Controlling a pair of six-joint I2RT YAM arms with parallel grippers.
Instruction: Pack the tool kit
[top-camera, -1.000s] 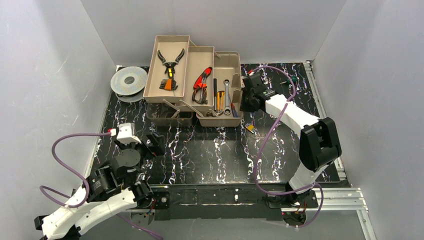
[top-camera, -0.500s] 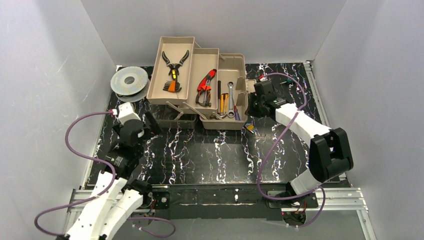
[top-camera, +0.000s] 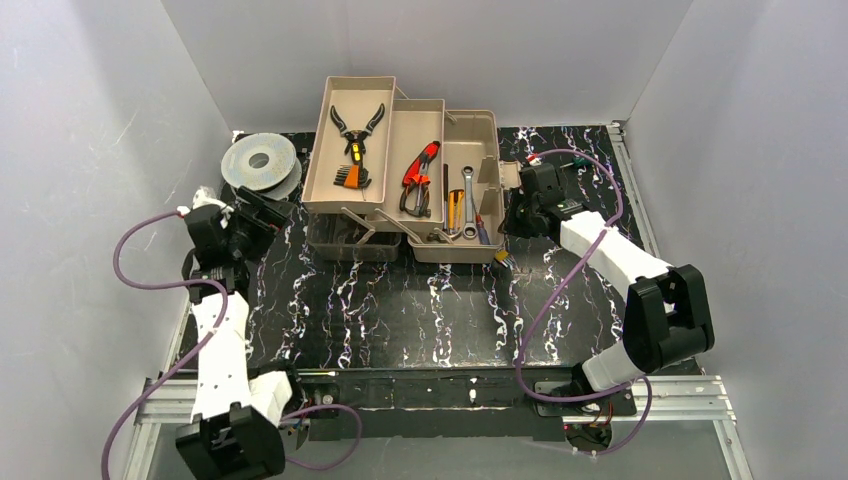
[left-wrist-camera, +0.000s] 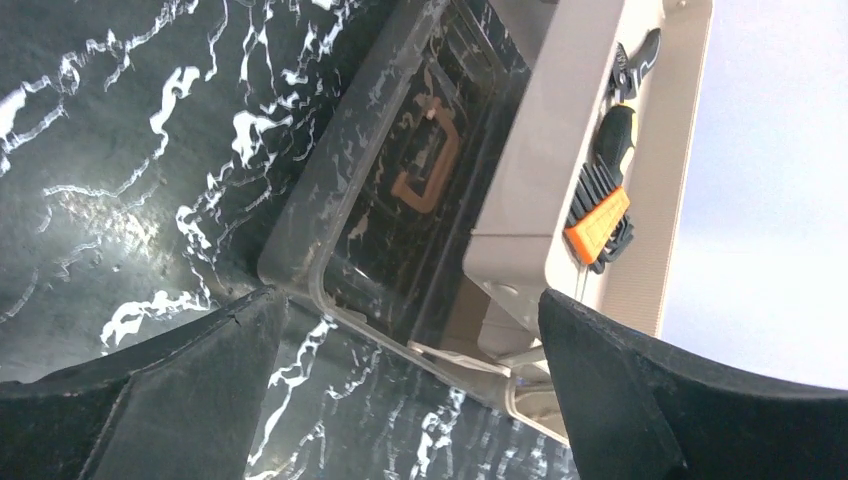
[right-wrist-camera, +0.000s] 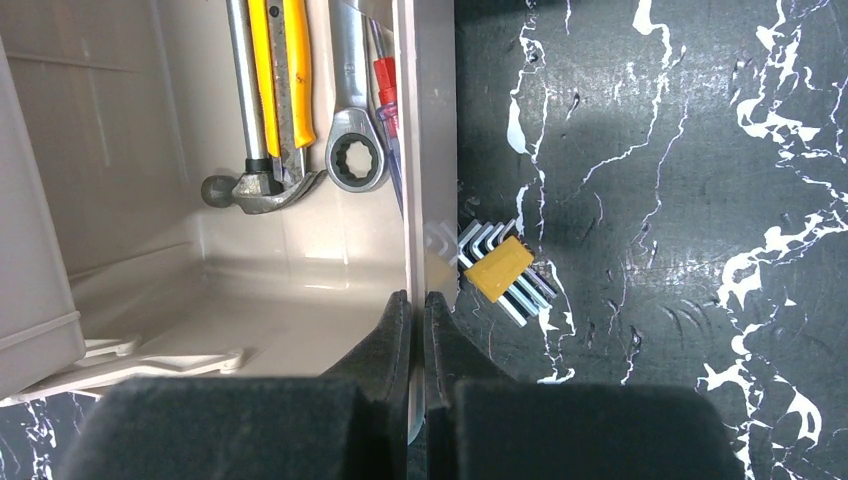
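Starting at the left, the grey wire spool (top-camera: 258, 163) lies flat at the back corner of the black marbled surface (top-camera: 420, 320), set apart from the kit. Near it the left fingers (left-wrist-camera: 190, 370) are spread as wide as they go and hold nothing. They look down on the smoky lid (left-wrist-camera: 330, 230), which lies on the surface with its handle (left-wrist-camera: 432, 165) showing through, partly tucked under the fold-out trays. That wide spread seems meant for taking the lid's edge or nudging a tray.

The toolbox (top-camera: 470, 128) stands open at the back middle, its trays stepped out to the left so every level can be reached. Black pliers (top-camera: 355, 122) and an orange key set (top-camera: 347, 177) lie in the far tray and orange pliers (top-camera: 418, 175) in the middle one. A hammer (right-wrist-camera: 255, 190), a wrench (right-wrist-camera: 350, 145) and a yellow-handled tool (right-wrist-camera: 283, 60) lie down in the base.

The right fingers (right-wrist-camera: 385, 345) are pinched together on the rim of the box's right wall (right-wrist-camera: 425, 150), probably to steady or shift the box. A yellow key set (right-wrist-camera: 498, 268) lies on the surface just outside that wall, so packing looks unfinished.
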